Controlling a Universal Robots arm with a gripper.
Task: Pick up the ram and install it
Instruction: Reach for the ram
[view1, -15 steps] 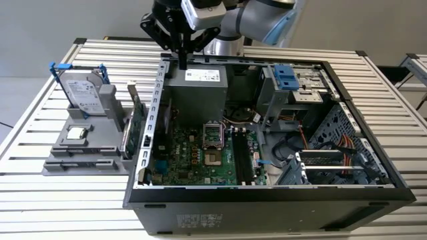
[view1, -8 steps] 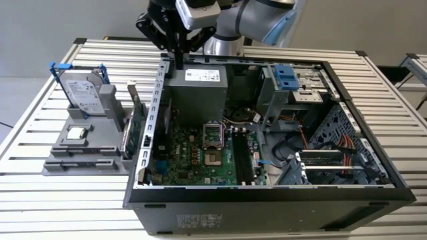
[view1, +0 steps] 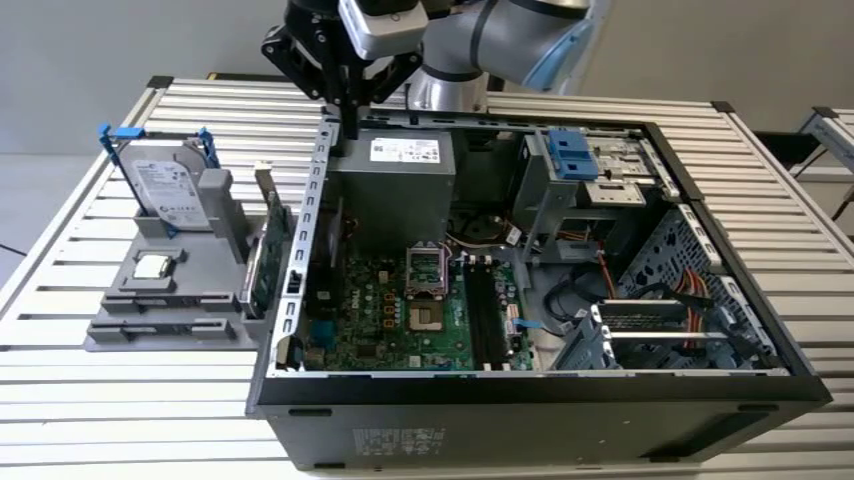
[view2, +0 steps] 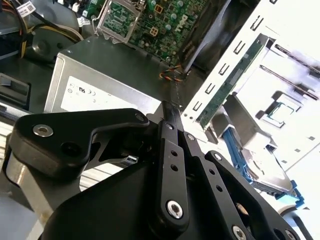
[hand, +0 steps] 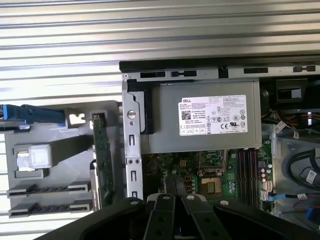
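My gripper (view1: 350, 135) hangs fingers-down over the back wall of the open computer case (view1: 534, 420), just beside the grey power supply (view1: 394, 165). In both wrist views the black fingers (view2: 171, 112) (hand: 172, 187) lie pressed together with nothing between them, so the gripper is shut. The long dark memory slots (view1: 481, 310) (hand: 247, 167) run along the green motherboard beside the processor socket. The ram is hidden from me; I cannot tell whether a stick sits in those slots.
A grey parts holder (view1: 174, 330) stands at the exterior view's left of the case. It carries a silver hard drive (view1: 171, 190) in a blue frame, a processor chip (view1: 154, 265) and a green expansion card (view1: 271, 250) on edge. Cables and drive bays crowd the case's other side.
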